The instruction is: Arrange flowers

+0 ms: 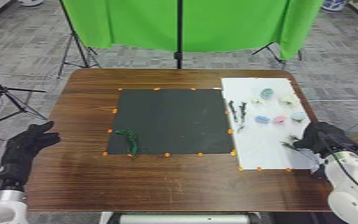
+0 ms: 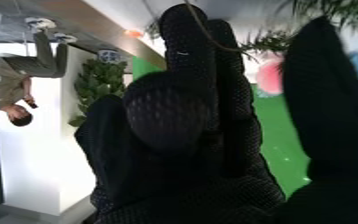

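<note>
Green sprig lies at the right robot hand; opening and grip indeterminable. Left robot hand: relaxed open, empty.

The brown wooden table has a big dark mat lying flat on it. Just beside the mat, on the right, lies a white sheet. Little orange bits sit along the edges of both. A bendy green stem lies at the near left part of the mat. On the sheet are thin green stems, a blue flower, a pink flower and some pale flowers.
</note>
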